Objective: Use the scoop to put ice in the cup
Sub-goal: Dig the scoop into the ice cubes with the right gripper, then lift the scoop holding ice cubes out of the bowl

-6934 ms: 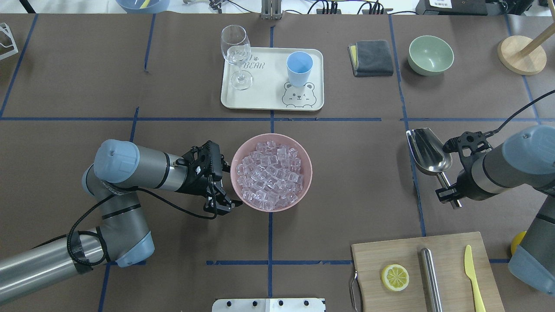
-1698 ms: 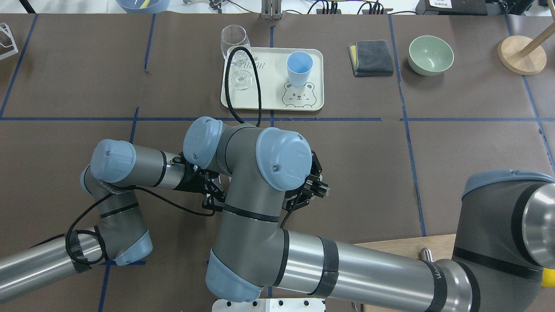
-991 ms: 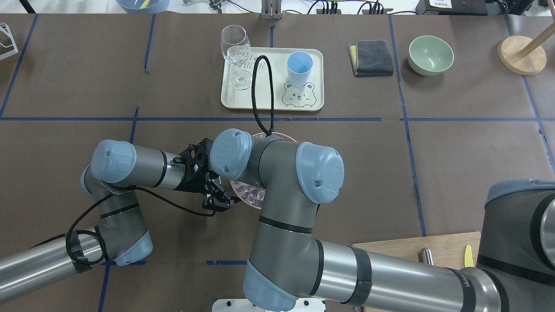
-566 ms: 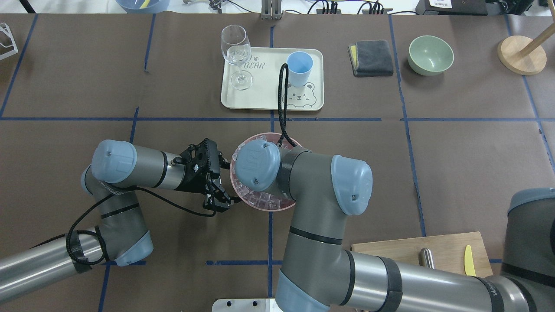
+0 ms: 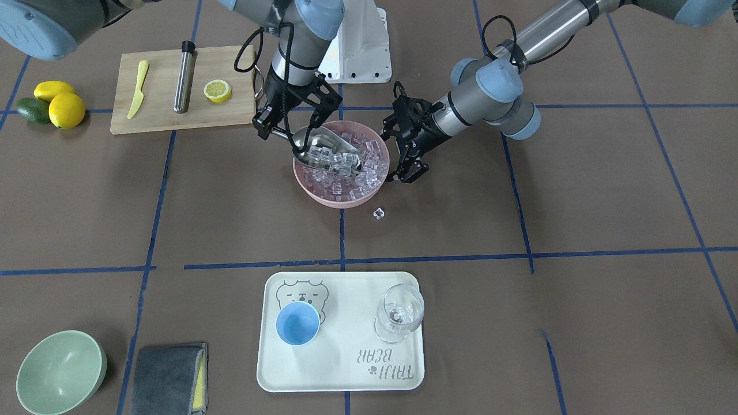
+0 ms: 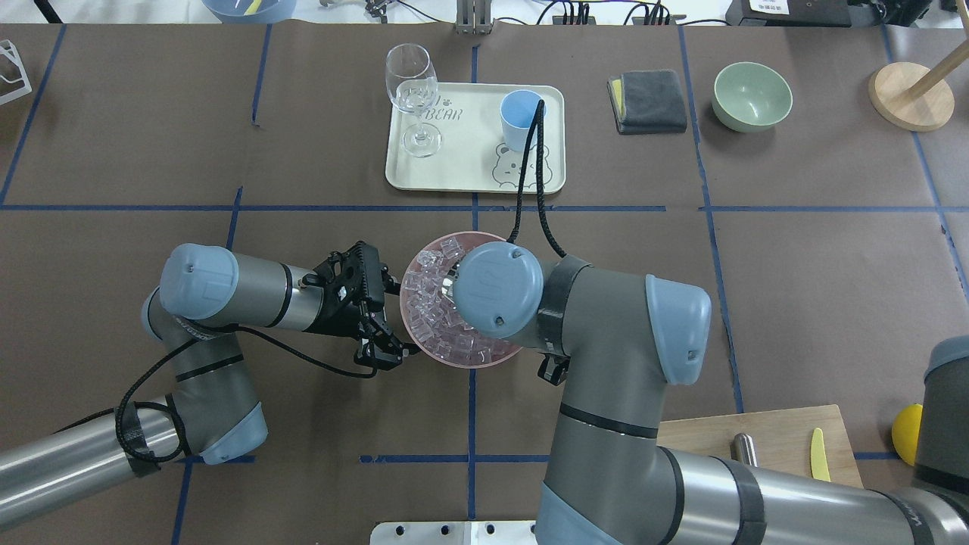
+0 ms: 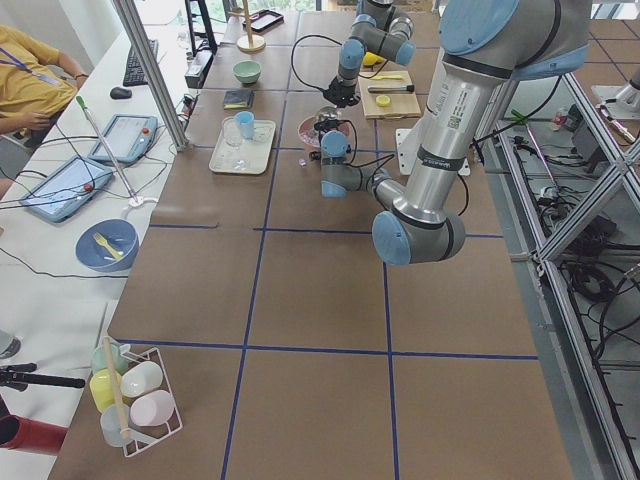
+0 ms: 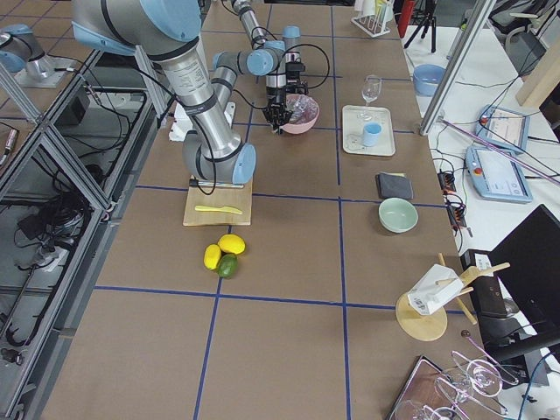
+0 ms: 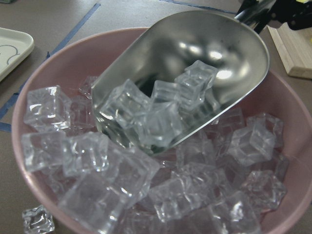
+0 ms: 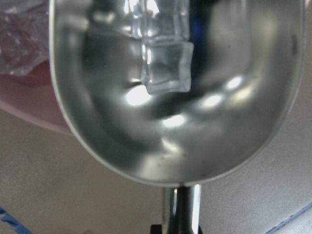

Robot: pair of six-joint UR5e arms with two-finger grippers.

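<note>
**Scoop** (image 5: 324,151): steel, trough tilted down into the pink bowl (image 5: 337,200), mouth in the heap, several cubes of ice (image 9: 161,114) lying in it. You'll find its rod handle pinched in the R gripper (image 5: 270,128), fingers closed tight on it.

**Ice, rest:** fills the bowl. One stray cube (image 5: 379,214) on the table paper just beside the bowl, on the tray side.

**L gripper** (image 6: 386,353): fingertips at the bowl's rim, robot-left side. Fingers wide open, so they don't clamp the rim.

**Cup** (image 5: 297,323): light blue, upright, on the bear tray (image 5: 340,377), well apart from the bowl, inside plain blue. Wine glass (image 5: 399,314) beside it on the same tray.
</note>
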